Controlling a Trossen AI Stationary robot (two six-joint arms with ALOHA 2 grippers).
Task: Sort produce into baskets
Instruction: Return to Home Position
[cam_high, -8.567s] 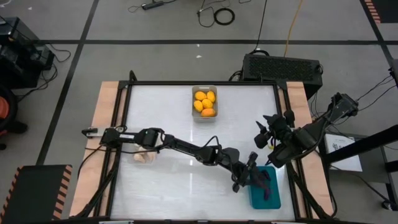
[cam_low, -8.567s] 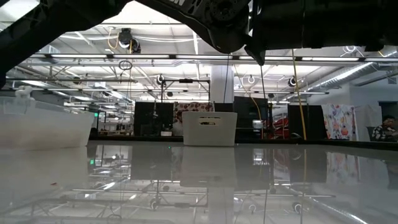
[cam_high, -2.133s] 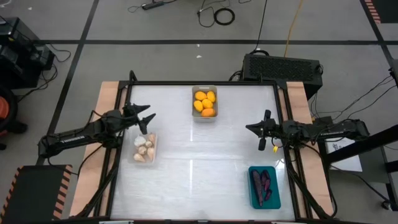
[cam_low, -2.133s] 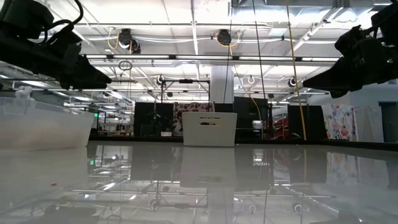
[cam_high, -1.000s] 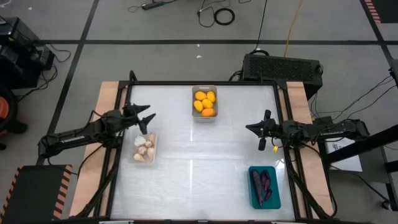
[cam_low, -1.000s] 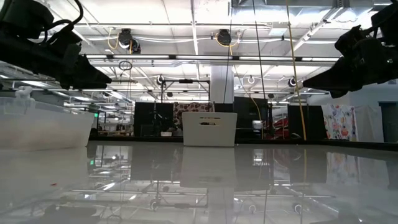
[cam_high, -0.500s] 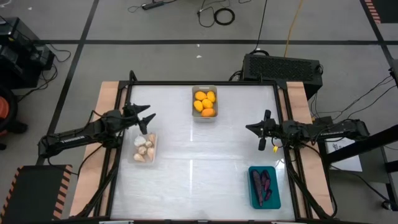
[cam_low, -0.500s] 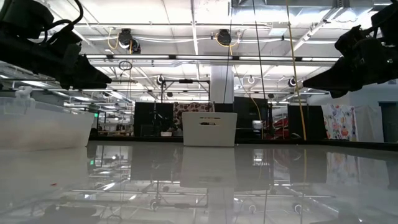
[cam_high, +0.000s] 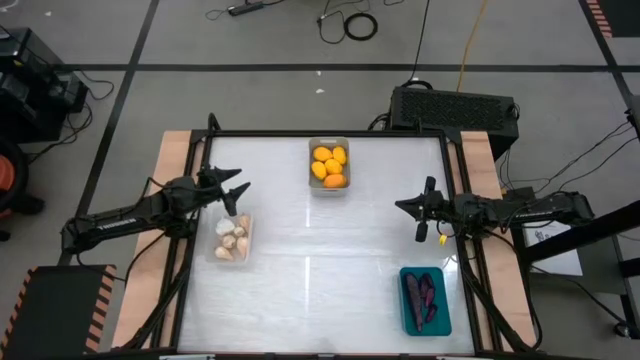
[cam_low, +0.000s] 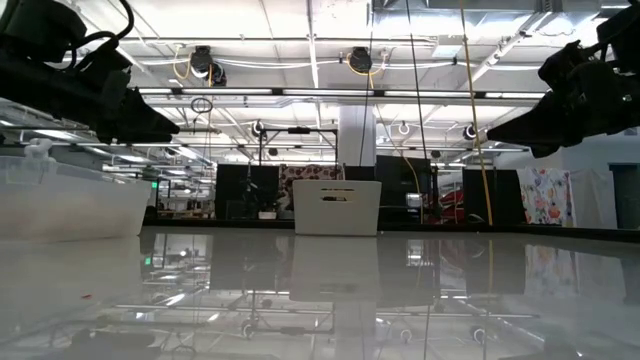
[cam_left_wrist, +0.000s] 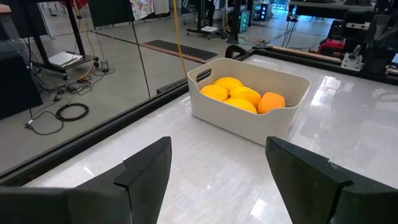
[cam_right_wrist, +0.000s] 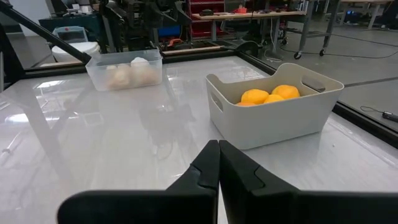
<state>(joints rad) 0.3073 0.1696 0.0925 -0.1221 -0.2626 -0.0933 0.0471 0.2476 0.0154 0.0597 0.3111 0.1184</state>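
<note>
The grey basket (cam_high: 329, 165) at the table's far middle holds several yellow-orange fruits (cam_left_wrist: 244, 95). The clear basket (cam_high: 230, 238) at the left holds pale garlic-like bulbs (cam_right_wrist: 127, 73). The teal basket (cam_high: 425, 301) at the near right holds dark purple pieces. My left gripper (cam_high: 238, 193) hovers open at the left edge, just beyond the clear basket, holding nothing. My right gripper (cam_high: 420, 210) hovers shut at the right edge, beyond the teal basket, also holding nothing.
The white tabletop (cam_high: 320, 260) lies between the three baskets. A black frame (cam_high: 200, 200) runs round the table's edge. A dark box (cam_high: 452, 107) sits beyond the far right corner.
</note>
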